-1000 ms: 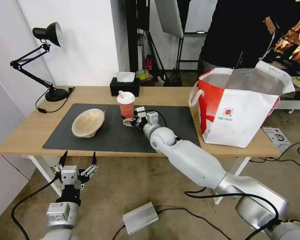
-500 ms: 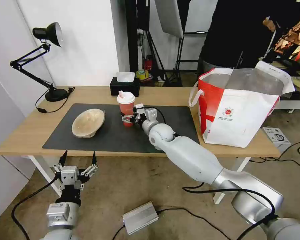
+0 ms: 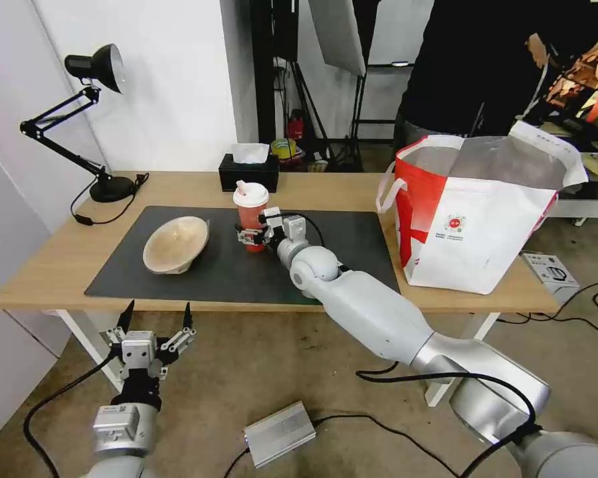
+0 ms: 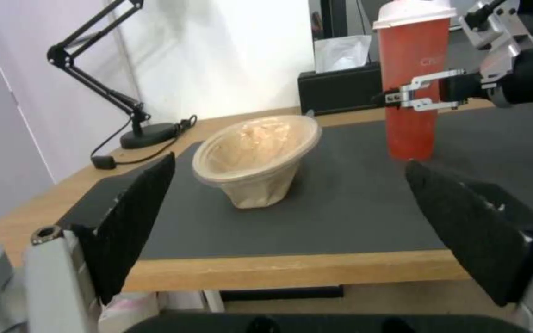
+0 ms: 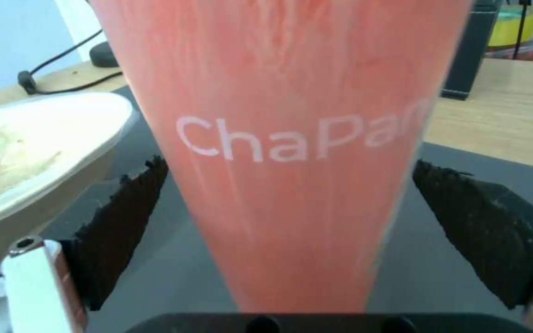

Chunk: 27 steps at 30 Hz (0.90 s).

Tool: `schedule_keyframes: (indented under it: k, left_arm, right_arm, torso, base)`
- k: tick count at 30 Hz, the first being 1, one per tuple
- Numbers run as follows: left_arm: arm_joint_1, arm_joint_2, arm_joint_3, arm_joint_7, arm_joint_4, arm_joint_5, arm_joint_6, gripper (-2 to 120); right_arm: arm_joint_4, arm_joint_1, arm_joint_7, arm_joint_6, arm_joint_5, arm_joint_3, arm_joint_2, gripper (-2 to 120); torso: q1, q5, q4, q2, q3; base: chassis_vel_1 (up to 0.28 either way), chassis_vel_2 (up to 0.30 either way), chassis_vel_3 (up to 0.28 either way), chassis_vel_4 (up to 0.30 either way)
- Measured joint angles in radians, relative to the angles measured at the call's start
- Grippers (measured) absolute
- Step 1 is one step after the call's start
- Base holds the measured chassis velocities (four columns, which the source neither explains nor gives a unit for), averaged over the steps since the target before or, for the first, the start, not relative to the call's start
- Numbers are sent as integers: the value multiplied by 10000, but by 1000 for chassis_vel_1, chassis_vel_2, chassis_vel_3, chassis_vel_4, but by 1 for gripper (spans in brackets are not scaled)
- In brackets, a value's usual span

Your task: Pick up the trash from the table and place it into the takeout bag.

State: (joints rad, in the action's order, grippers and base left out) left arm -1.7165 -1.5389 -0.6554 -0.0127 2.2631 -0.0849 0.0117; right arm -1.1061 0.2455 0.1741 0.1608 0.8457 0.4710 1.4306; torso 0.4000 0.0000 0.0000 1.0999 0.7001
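Note:
A red drink cup [image 3: 251, 207] with a white lid stands upright on the dark grey mat [image 3: 246, 275] of the table [image 3: 53, 269]. My right gripper [image 3: 249, 236] is open around the cup's lower half. In the right wrist view the cup [image 5: 285, 138] stands between the black pads [image 5: 125, 222] with a gap on each side. To the cup's left a beige paper-pulp bowl [image 3: 176, 243] lies tilted on the mat. The takeout bag [image 3: 478, 219] stands open at the table's right end. My left gripper [image 3: 156, 311] is open in front of the table's front edge.
A black tissue box [image 3: 248, 171] sits behind the cup and a black desk lamp [image 3: 93, 119] at the back left corner. A person stands behind the bag. A silver box [image 3: 279, 433] and cables lie on the floor in front.
My right gripper has slid forward and slightly left, so its fingers now straddle the cup. The cup, the bowl and the left arm have not moved.

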Motion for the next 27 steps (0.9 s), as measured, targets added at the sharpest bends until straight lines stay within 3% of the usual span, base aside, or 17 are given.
schedule_keyframes:
  k: [4, 8, 15, 17, 27]
  left_arm:
    - [3, 1, 2, 0, -15, 0, 6, 100]
    - [19, 4, -1, 0, -24, 2, 9, 100]
    - [35, -16, 36, 0, -81, 4, 39, 100]
    - [48, -17, 40, 0, -94, 3, 44, 100]
    - [84, -13, 62, 0, -112, 3, 46, 100]
  right_arm:
    - [171, -23, -50, -90, -101, -10, 114, 99]
    - [251, -30, -61, -139, -150, -25, 159, 89]
    - [329, -25, -79, -192, -195, -34, 148, 64]
    - [329, -6, -82, -210, -203, -40, 124, 52]
    - [172, 87, -65, -227, -215, -56, -54, 20]
  torso:
    - [0, 0, 1, 0, 0]
    - [0, 0, 1, 0, 0]
    - [0, 0, 1, 0, -1]
    - [0, 1, 0, 0, -2]
    - [0, 1, 2, 1, -2]
  base:
    - [0, 0, 0, 0]
    - [0, 0, 0, 0]
    - [0, 0, 0, 0]
    - [0, 0, 0, 0]
    - [0, 0, 0, 0]
